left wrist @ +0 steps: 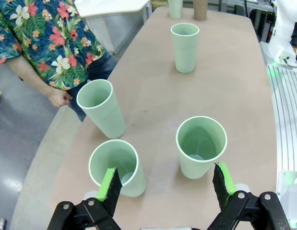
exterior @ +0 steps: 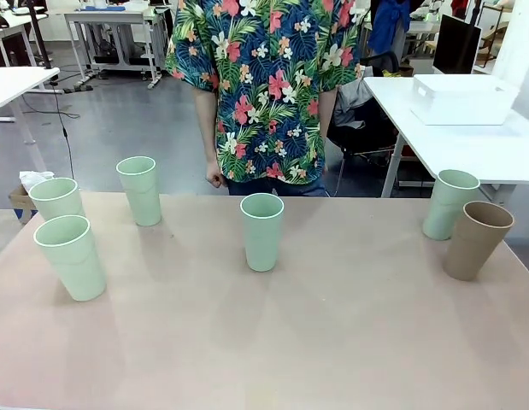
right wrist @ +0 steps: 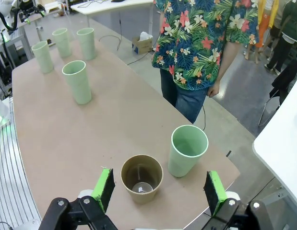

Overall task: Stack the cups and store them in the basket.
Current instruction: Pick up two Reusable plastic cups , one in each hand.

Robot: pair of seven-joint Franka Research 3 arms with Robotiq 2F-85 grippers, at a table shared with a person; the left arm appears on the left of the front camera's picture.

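Front view: six cups [exterior: 69, 256] upright, unstacked on the bench [exterior: 332, 342], three left of the centre cup [exterior: 261, 231], two right, tan cup [exterior: 475, 239] included. Basket [exterior: 462, 98] far beyond-right, on a white table [exterior: 469, 145].

Left wrist view: left pincer [left wrist: 166, 184] released, over the leftmost pair.

Right wrist view: right pincer [right wrist: 159, 190] released, over the right pair.

Likely light, stiff; best gripped on the wall below the rim.

Six upright unstacked cups [exterior: 262, 231], basket [exterior: 461, 107] well apart
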